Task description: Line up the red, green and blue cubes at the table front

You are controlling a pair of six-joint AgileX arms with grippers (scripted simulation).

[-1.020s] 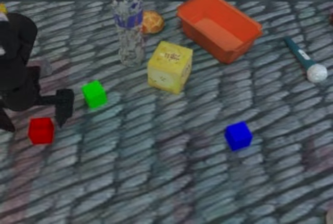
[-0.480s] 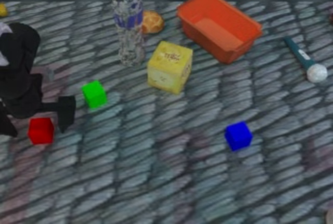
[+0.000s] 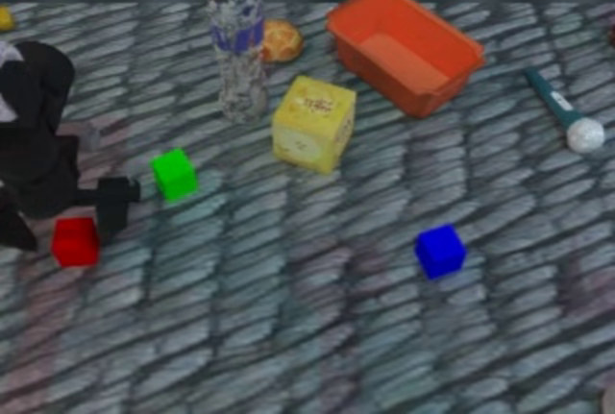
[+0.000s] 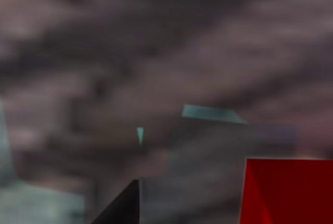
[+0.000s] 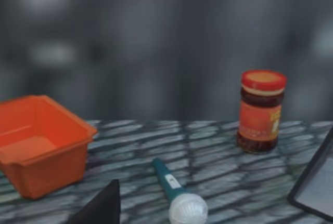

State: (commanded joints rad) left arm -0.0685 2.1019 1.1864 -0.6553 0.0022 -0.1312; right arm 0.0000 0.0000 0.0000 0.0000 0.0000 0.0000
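Three cubes apart on the counter (image 3: 317, 337): red cube (image 3: 75, 241) at left edge of the top view, green cube (image 3: 174, 173) just up and right of it, blue cube (image 3: 440, 250) right of centre, well apart; risk judged: a fingertip clipping the red cube, nudging it askew, or brushing the nearby green one; left gripper (image 3: 67, 227) spread wide, straddling the red cube, holding nothing; right gripper absent from top view, openness untellable.

The red cube (image 3: 75, 241) lies at the table's (image 3: 288, 337) left, the green cube (image 3: 174, 173) behind and right of it. The blue cube (image 3: 440, 250) sits well apart, right of centre. The printed block (image 3: 313, 123) stands between bottle (image 3: 237, 39) and tub (image 3: 404, 46).
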